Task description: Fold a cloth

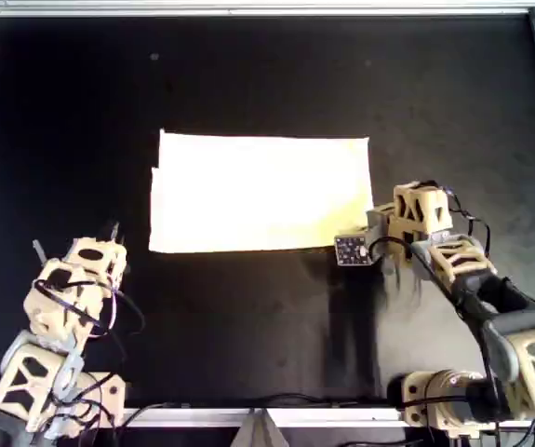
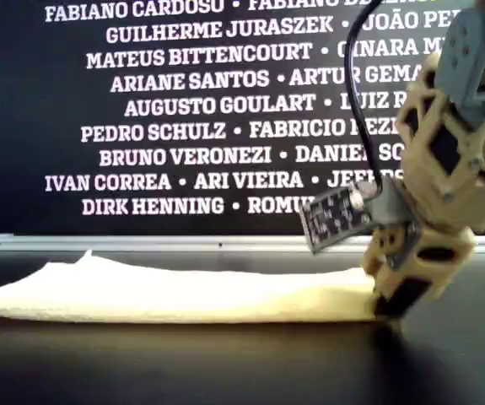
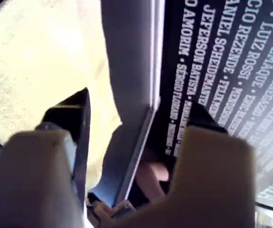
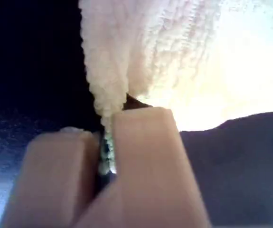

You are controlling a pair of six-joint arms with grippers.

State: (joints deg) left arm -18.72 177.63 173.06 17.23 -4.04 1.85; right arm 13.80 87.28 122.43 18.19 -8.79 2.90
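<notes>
The cloth (image 1: pixel 258 191) lies as a pale cream rectangle in the middle of the black table, flat and layered in the exterior view (image 2: pixel 183 291). My right gripper (image 1: pixel 376 223) sits at the cloth's near right corner in the overhead view, low on the table (image 2: pixel 385 304). The right wrist view shows it shut (image 4: pixel 108 128) on a pinched edge of the cloth (image 4: pixel 174 57). My left gripper (image 1: pixel 76 237) hovers at the overhead view's lower left, apart from the cloth. Its fingers stand wide open (image 3: pixel 141 104) with nothing between them, the cloth (image 3: pixel 32 71) beyond.
A metal rail (image 1: pixel 248 9) frames the black table. A dark wall with white printed names (image 2: pixel 183 126) stands behind it. A small patterned tag (image 1: pixel 351 250) hangs on the right arm's wrist. Both arm bases stand along the overhead view's bottom edge.
</notes>
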